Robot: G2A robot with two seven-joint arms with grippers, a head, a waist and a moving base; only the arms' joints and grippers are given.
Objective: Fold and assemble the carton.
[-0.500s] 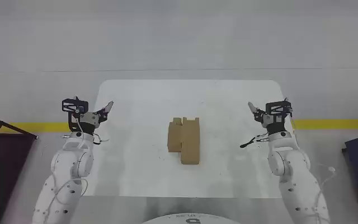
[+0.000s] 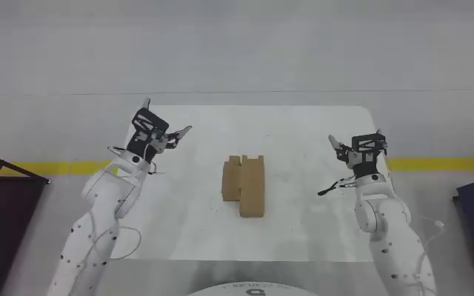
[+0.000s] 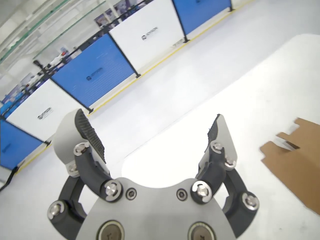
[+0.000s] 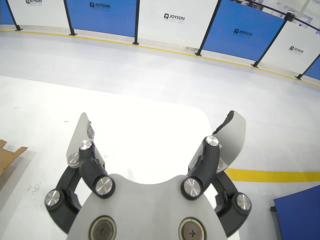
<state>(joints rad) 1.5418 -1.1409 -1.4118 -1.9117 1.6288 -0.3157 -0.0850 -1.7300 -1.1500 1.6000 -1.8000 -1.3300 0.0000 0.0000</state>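
A flat brown carton (image 2: pixel 244 185) lies unfolded near the middle of the white table (image 2: pixel 311 222), with notched flaps at its far end. My left gripper (image 2: pixel 167 116) hovers open over the table's far left corner, well to the left of the carton. In the left wrist view its fingertips (image 3: pixel 150 116) hold nothing, and the carton (image 3: pixel 295 161) lies off to one side. My right gripper (image 2: pixel 356 138) is open at the table's right edge, far from the carton. In the right wrist view it (image 4: pixel 158 114) is empty, and a corner of the carton (image 4: pixel 7 153) shows.
A yellow line (image 2: pixel 429 163) crosses the floor on both sides of the table. A dark blue object (image 4: pixel 297 213) stands on the floor by the table's right side. Blue and white fence panels (image 4: pixel 175 18) stand far behind the table.
The left arm has swung forward and inward, carrying its open gripper from the table's left edge to above the far left corner. The right arm and the carton have not moved.
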